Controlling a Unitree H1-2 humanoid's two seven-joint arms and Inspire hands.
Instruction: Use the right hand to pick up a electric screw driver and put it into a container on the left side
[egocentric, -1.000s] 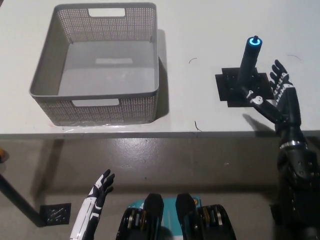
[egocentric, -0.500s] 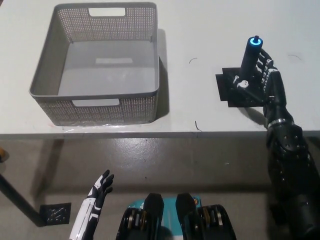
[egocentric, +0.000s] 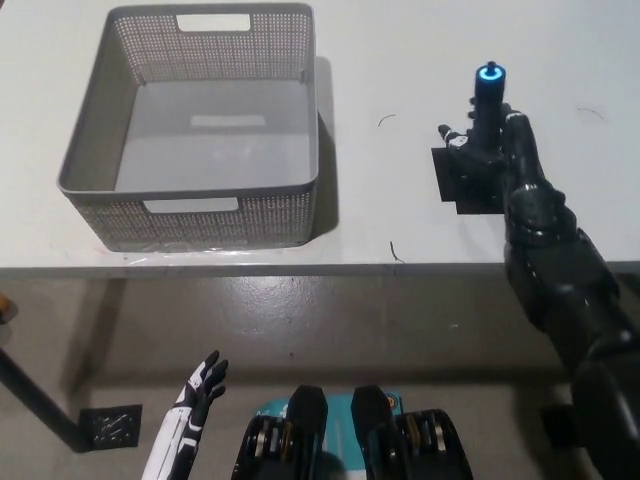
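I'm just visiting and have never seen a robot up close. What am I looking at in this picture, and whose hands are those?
The picture comes from a camera on a humanoid robot's head, looking steeply down at a white table. The black right hand reaches in from the lower right and is wrapped around an electric screwdriver, the dark stick with a glowing blue ring on top. It stands upright over a small black mat. The white left hand rests low at the lower left, below the table edge, fingers apart, holding nothing. On the left side of the table sits an empty grey basket with cut-out handles; the screwdriver is meant to go in there.
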